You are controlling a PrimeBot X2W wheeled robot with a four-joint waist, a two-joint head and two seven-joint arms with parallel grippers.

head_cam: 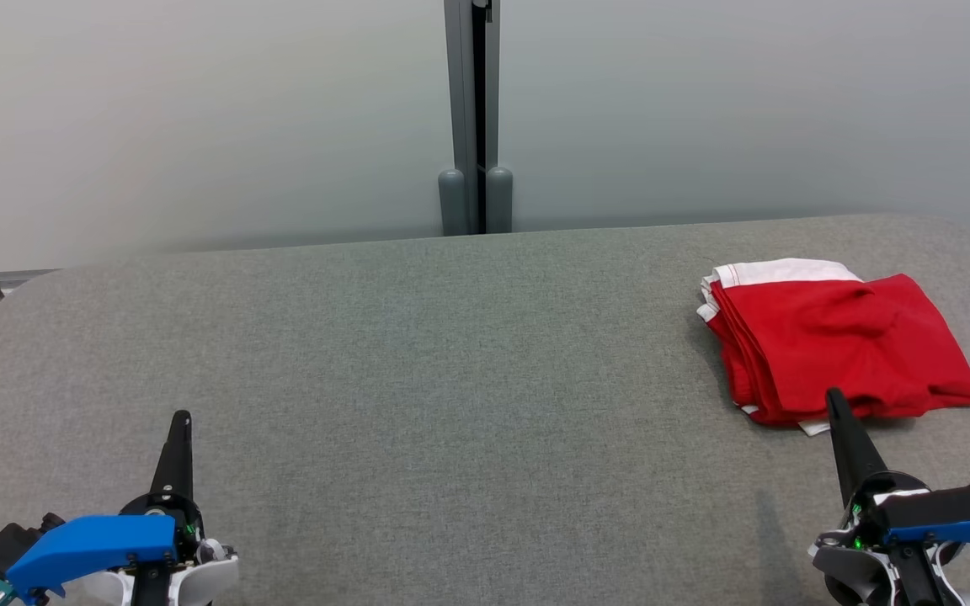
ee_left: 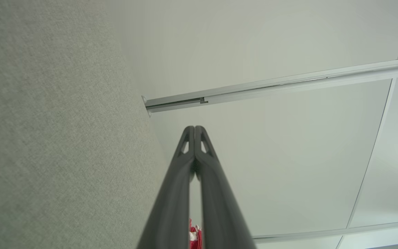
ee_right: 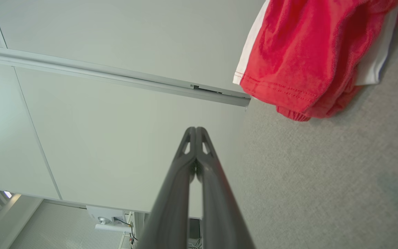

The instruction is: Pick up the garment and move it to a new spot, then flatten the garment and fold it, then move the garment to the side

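- Head view, lower frame: grey cloth-covered table [head_cam: 451, 379].
- Right of frame: folded red garment [head_cam: 839, 345] with white trim, lying on the table.
- Lower right: right gripper [head_cam: 833, 396], fingers pressed together, empty, tip near the garment's lower edge.
- Lower left: left gripper [head_cam: 181, 418], fingers together, empty, well apart from the garment.
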